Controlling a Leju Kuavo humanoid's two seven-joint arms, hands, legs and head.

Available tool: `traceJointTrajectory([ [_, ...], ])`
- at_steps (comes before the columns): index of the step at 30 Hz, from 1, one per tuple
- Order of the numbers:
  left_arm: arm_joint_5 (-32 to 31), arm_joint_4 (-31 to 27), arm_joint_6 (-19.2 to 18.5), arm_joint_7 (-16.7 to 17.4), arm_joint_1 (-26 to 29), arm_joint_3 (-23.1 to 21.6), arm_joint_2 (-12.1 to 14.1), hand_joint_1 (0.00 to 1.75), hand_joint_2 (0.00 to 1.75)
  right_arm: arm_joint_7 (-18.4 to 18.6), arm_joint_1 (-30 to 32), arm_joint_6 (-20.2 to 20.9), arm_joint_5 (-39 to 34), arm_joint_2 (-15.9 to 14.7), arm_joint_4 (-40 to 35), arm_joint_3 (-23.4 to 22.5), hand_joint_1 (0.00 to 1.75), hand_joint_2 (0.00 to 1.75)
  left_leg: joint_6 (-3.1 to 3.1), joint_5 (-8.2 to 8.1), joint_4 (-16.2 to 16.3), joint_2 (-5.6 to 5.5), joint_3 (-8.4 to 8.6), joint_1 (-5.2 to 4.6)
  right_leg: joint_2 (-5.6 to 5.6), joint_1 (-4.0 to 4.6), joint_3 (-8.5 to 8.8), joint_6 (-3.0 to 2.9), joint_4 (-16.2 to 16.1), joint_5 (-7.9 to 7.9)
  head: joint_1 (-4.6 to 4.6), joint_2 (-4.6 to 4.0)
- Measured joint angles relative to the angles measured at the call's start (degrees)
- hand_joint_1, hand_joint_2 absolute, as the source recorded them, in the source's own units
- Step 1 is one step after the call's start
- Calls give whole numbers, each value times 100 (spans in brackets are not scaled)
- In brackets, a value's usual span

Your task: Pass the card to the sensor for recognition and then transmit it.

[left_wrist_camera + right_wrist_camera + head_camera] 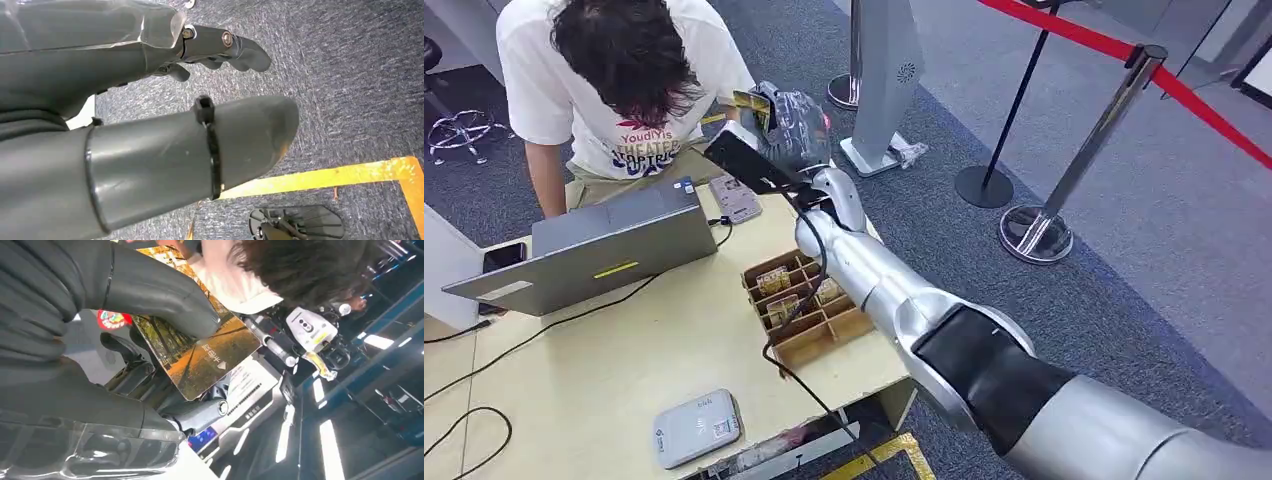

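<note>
Right hand (pixel 792 125) is raised past the far edge of the table (pixel 624 380), right in front of a person (pixel 619 75) in a white T-shirt who is bent forward. Right wrist view: thumb (pixel 160 295) presses on the face of the card (pixel 200 357), darker fingers (pixel 200 415) under it, so the card is pinched. Card face shows an autumn tree print with some white characters; its yellow edge (pixel 752 103) sticks out of the hand toward the person.

Left hand (pixel 150 150) hangs over grey carpet near a yellow floor stripe (pixel 320 175), nothing in it, thumb and fingers apart.

On the table: open grey laptop (pixel 604 250), small grey reader (pixel 734 198) beside it, compartmented cardboard tray (pixel 809 310) holding cards, flat light-blue sensor box (pixel 696 428) at the near edge.
</note>
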Motion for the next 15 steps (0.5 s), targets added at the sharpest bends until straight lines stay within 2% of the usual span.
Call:
traceJointTrajectory([
  [15,77,0,-122,74,-8,-28,39,0,0,118,-167,-105,419,234,461,142,175,175,0,0,0,-1,-1,1,-2,0,0,0,1,0,2,0],
])
